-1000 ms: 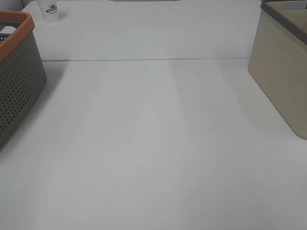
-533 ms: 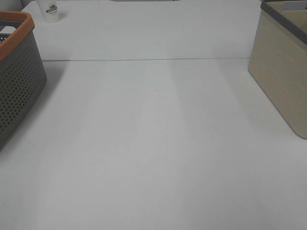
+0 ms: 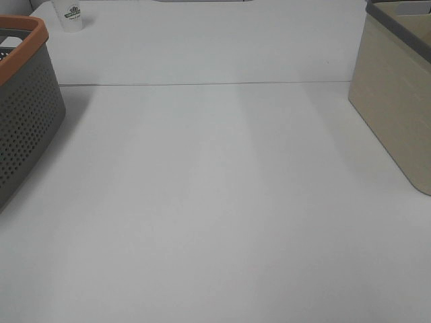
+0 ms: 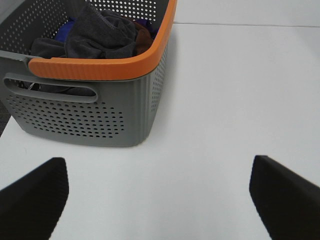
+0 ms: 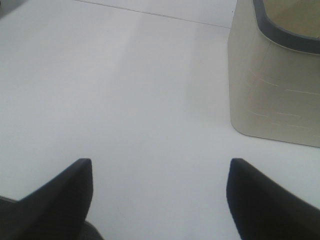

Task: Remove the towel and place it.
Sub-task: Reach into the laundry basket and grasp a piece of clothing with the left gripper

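Note:
The towel (image 4: 102, 35) is a dark charcoal cloth, crumpled on top of other fabric inside the grey perforated basket (image 4: 95, 117) with an orange rim. My left gripper (image 4: 160, 200) hovers over the white table a short way in front of the basket, open and empty. In the right wrist view my right gripper (image 5: 160, 200) is open too, with nothing between its fingers, facing the beige bin (image 5: 272, 95). The exterior high view shows neither gripper; there the basket (image 3: 27, 114) stands at the left edge, its inside hidden.
The beige bin (image 3: 397, 114) with a dark rim stands at the right edge. A small white cup (image 3: 71, 15) sits at the far left back. Blue cloth (image 4: 64, 33) and reddish-brown cloth (image 4: 143, 36) lie beside the towel. A seam (image 3: 202, 84) crosses the table.

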Available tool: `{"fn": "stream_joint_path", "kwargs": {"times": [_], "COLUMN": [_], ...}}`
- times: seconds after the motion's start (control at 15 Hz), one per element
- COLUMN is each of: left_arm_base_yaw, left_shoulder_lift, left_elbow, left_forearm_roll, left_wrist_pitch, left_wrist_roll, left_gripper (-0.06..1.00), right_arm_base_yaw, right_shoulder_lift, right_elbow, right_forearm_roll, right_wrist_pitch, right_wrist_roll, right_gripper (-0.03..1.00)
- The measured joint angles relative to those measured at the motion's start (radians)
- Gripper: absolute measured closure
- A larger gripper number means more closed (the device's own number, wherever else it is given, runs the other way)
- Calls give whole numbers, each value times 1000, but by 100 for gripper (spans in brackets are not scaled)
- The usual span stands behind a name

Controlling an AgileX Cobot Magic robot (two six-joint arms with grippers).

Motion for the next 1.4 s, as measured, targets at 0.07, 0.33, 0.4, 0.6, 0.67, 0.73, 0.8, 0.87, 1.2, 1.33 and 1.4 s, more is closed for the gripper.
{"fn": "stream_joint_path", "kwargs": {"times": [0.07, 0.33, 0.4, 0.6, 0.67, 0.73, 0.8, 0.87, 1.2, 1.33, 1.4], "left_arm_base_yaw": [0, 0, 0, 0, 0, 0, 0, 0, 0, 0, 0], "left_shoulder_lift": [0, 0, 0, 0, 0, 0, 1, 10, 96, 129, 150], "left_elbow": [0, 0, 0, 0, 0, 0, -12, -25, -50, -50, -50], "left_forearm_roll": [0, 0, 0, 0, 0, 0, 5, 18, 36, 36, 36], "left_wrist_pitch": [0, 0, 0, 0, 0, -1, -7, -25, -110, -141, -162], "left_wrist_roll": [0, 0, 0, 0, 0, 0, 0, 0, 0, 0, 0], "left_gripper": [3, 3, 3, 3, 3, 3, 3, 3, 3, 3, 3], "right_arm_base_yaw": [0, 0, 0, 0, 0, 0, 0, 0, 0, 0, 0], "right_shoulder_lift": [0, 0, 0, 0, 0, 0, 0, 0, 0, 0, 0], "right_elbow": [0, 0, 0, 0, 0, 0, 0, 0, 0, 0, 0], "right_forearm_roll": [0, 0, 0, 0, 0, 0, 0, 0, 0, 0, 0], "right_wrist_pitch": [0, 0, 0, 0, 0, 0, 0, 0, 0, 0, 0], "right_wrist_roll": [0, 0, 0, 0, 0, 0, 0, 0, 0, 0, 0], "right_gripper": [23, 23, 23, 23, 23, 23, 23, 23, 23, 23, 23]}}
